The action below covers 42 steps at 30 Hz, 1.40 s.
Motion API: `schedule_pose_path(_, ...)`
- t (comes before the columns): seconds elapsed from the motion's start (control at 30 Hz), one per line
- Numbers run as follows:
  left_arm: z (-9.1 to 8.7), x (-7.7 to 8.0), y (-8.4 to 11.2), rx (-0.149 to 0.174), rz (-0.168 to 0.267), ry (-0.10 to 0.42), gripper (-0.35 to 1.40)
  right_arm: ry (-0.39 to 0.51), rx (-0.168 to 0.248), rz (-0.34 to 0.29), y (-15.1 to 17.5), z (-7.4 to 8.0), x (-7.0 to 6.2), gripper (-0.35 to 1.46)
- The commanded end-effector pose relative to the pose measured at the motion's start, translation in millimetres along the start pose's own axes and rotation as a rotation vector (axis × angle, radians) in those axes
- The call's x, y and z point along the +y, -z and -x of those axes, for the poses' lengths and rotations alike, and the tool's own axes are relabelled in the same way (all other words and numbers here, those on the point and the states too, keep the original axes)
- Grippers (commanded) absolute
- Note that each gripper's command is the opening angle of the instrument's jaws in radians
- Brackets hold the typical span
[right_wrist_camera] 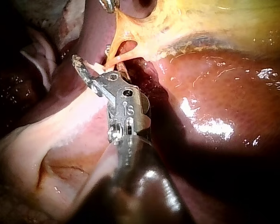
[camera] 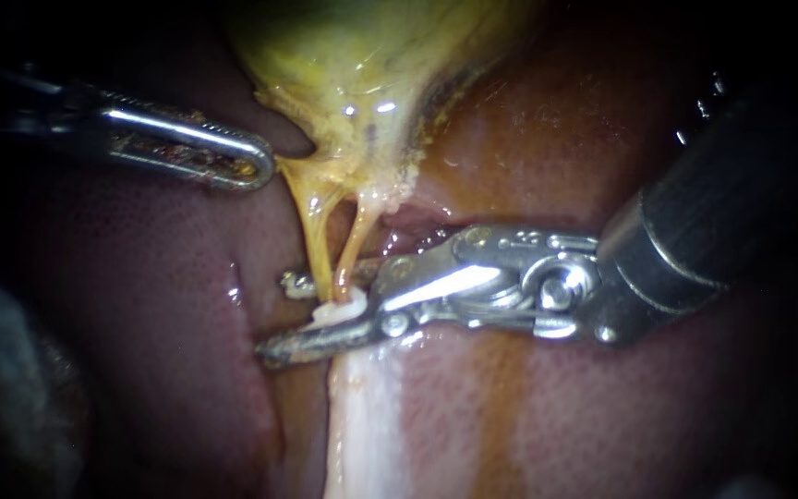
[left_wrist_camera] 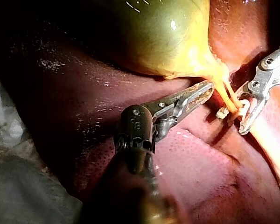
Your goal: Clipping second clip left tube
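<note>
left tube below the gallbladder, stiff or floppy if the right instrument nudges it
Probably floppy: the left tube is a thin, stretched strand beneath the gallbladder. Likely slippery, since it glistens wetly. Possibly fragile; it looks far slimmer than the right instrument around it.

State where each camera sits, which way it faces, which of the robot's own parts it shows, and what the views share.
Endoscope view: close to the tissue, facing the liver and gallbladder; left tool enters from the left, right tool from the right.
Left wrist view: on the left arm, looking along its own shaft towards the gallbladder.
Right wrist view: on the right arm, looking along its shaft towards the tubes.
Shared: all three show the right tool's open jaws at the tubes.
</note>
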Motion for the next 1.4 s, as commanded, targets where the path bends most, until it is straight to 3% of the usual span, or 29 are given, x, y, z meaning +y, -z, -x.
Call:
schedule_pose_path(0.03, 0.0, 0.0, 0.0, 0.0, 0.001, -0.001, -0.35, 0.001, 0.0, -0.001, 0.1, 0.0, 0.0, 0.44)
schedule_pose_path(0.37, 0.1, -0.4, 0.3, -0.001, 0.003, -0.002, -0.35, 0.004, -0.012, -0.002, 2.7, 1.0, -0.1, 0.45)
schedule_pose_path(0.87, 0.3, -0.5, 0.5, -0.001, 0.004, -0.003, -0.35, 0.007, -0.03, 0.02, 9.5, 2.7, 0.2, 0.46)
schedule_pose_path(1.07, 0.4, -0.7, 0.5, -0.001, 0.004, -0.004, -0.35, -0.003, -0.027, 0.017, 10.5, 1.5, -0.3, 0.46)
schedule_pose_path(1.4, 0.4, -0.7, 0.6, -0.002, 0.004, -0.004, -0.35, -0.011, 0.007, 0.004, 9.0, 0.0, -1.1, 0.46)
